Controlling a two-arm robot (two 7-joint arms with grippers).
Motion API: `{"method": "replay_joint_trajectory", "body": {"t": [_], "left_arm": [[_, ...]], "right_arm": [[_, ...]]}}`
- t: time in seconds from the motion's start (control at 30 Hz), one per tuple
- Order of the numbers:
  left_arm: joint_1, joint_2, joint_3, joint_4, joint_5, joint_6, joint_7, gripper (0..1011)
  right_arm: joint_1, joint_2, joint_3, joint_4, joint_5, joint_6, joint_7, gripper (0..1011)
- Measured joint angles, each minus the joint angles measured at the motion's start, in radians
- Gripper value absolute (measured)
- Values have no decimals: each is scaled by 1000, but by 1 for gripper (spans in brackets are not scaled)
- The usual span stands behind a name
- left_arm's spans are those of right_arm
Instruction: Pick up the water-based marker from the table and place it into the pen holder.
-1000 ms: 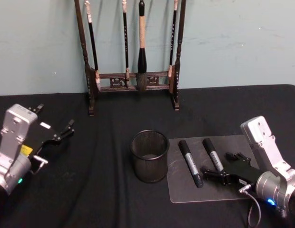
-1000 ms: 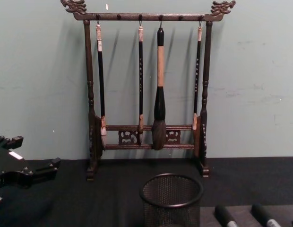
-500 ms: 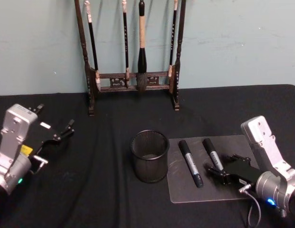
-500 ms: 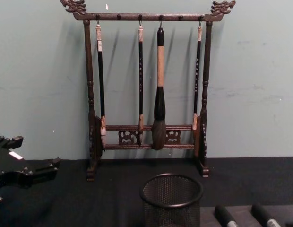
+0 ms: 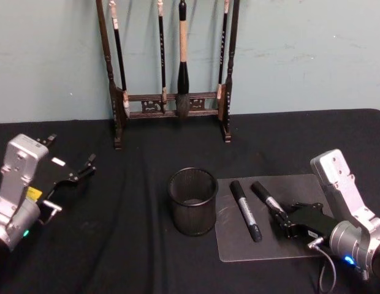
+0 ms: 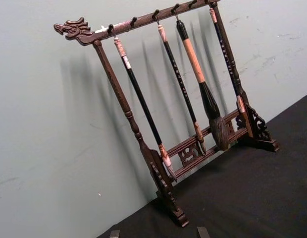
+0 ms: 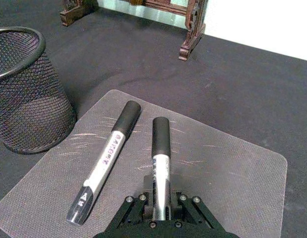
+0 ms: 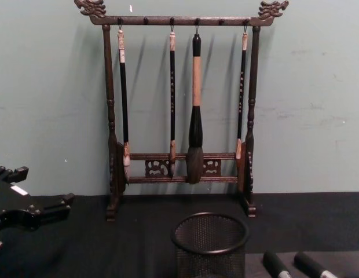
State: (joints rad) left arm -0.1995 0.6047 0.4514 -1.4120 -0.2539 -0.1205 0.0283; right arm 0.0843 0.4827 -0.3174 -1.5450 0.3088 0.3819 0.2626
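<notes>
Left pincer: the left pincer (image 5: pixel 72 150) is held above the black cloth-covered surface (image 5: pixel 129 251) at the far left, with its fingers spread and nothing between them. In the chest view it (image 8: pixel 43 186) is seen at the left edge.
Rack: a tall dark wooden brush rack with dragon-carved ends (image 8: pixel 108 116) is stood at the back of the surface, against the pale green wall (image 5: pixel 300 55). 4 long-handled brushes (image 8: pixel 196 116) are hung from its top bar.
Pen holder: the round black wire-mesh pen holder with a solid rim (image 5: pixel 192 205) is stood upright near the middle of the surface, in front of the rack.
Mat: a translucent grey rectangular mat (image 5: pixel 239 248) is laid flat just beside the pen holder, on its right.
Spare marker: 1 black-capped, grey-barrelled spare marker (image 5: pixel 246 210) is laid on the mat's left part, cap toward the rack.
Task marker: the water-based marker (image 5: pixel 263 195), of the same look, is found just right of the spare marker, apart from the pen holder. Whether it is lifted off the mat cannot be told.
Right pincer: the right pincer (image 5: pixel 283 222) is held low over the mat, pinching the water-based marker's rear barrel, as seen in the right wrist view (image 7: pixel 161 201).
</notes>
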Motion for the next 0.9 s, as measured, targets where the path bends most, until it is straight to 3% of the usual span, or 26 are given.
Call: {"method": "replay_joint_trajectory", "body": {"t": [0.27,0.5,0.73,0.9], "left_arm": [[0,0,0,0,0,0,0,1009],[0,0,0,0,0,0,0,1009],[0,0,0,0,0,0,0,1009],[0,0,0,0,0,0,0,1009]], "right_arm": [[0,0,0,0,0,0,0,203],[-8,-8,16,0,-18,-41,13,203],[-24,-20,60,-24,-51,-215,50,203],[-23,-26,76,-32,-51,-259,60,203]]}}
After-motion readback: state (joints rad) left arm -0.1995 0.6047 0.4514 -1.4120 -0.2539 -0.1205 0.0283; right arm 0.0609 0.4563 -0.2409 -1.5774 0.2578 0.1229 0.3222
